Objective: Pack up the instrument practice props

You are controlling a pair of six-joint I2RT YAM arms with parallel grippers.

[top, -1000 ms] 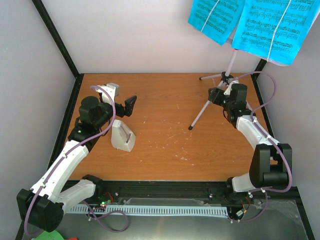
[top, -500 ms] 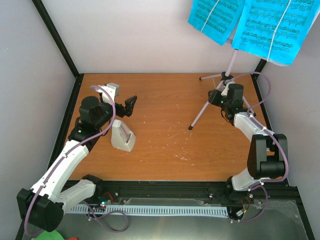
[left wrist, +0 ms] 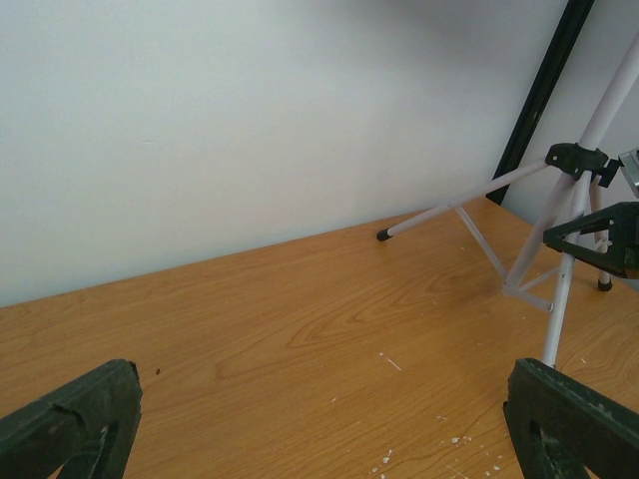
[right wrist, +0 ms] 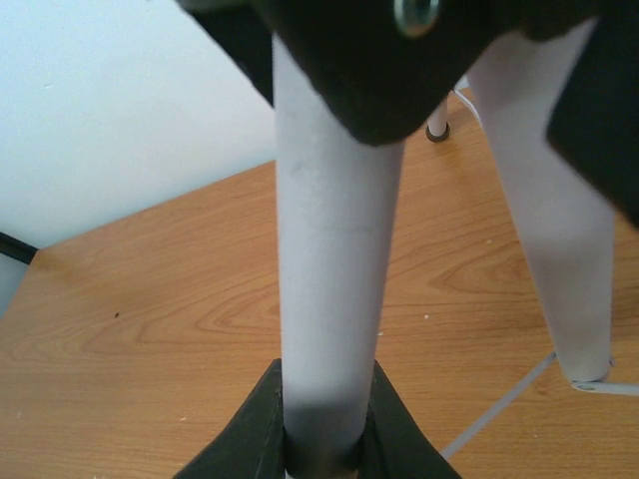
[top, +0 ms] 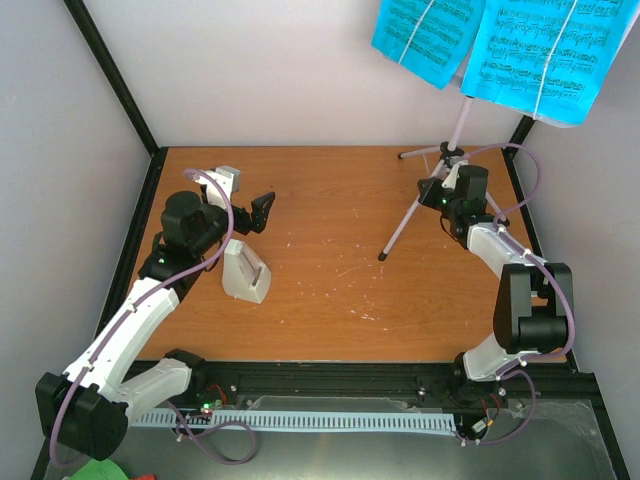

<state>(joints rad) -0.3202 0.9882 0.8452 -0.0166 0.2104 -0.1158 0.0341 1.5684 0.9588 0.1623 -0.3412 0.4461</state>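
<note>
Left arm (top: pixel 120 335) and right arm (top: pixel 495 245): white tapered shells link rounded black joint housings. A lilac cable (top: pixel 231 212) loops loosely along each arm. A small green light glows near each wrist. Left gripper (left wrist: pixel 319 429): two chunky, matte black fingers (left wrist: pixel 70 424)
</note>
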